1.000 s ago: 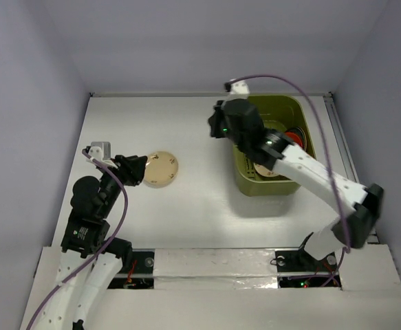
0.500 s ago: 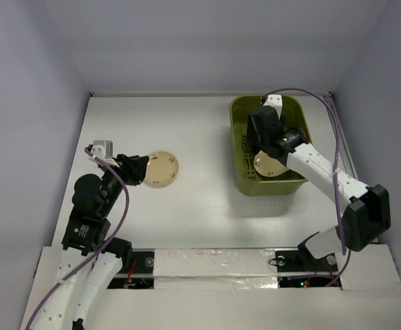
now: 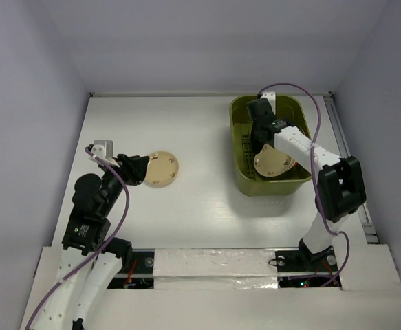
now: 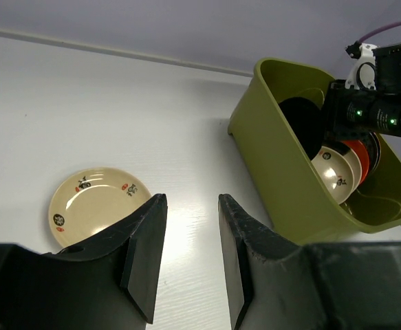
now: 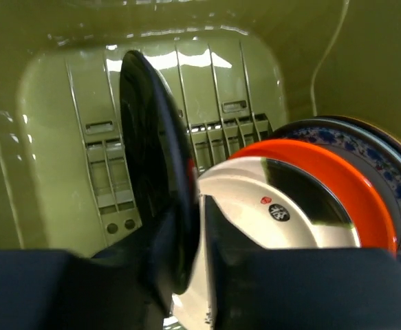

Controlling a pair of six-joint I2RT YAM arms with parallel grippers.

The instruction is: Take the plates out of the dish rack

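Observation:
The olive-green dish rack (image 3: 238, 148) stands at the back right. In the right wrist view a black plate (image 5: 148, 137) stands on edge in it, beside a beige plate (image 5: 255, 220), an orange-red plate (image 5: 338, 179) and a blue patterned plate (image 5: 393, 151). My right gripper (image 5: 197, 206) reaches down into the rack (image 3: 263, 134), its jaws closed on the black plate's rim. Another beige plate (image 3: 162, 168) lies flat on the table. My left gripper (image 3: 139, 170) is open and empty just left of it, low over the table (image 4: 190, 203).
White walls enclose the table on the left, back and right. The rack (image 4: 283, 165) sits close to the right wall. A purple cable (image 3: 303, 93) loops over the rack from the right arm.
My right gripper has swung from the rack's left side over it and down into it, onto the black plate. The left arm and the table plate have not moved.

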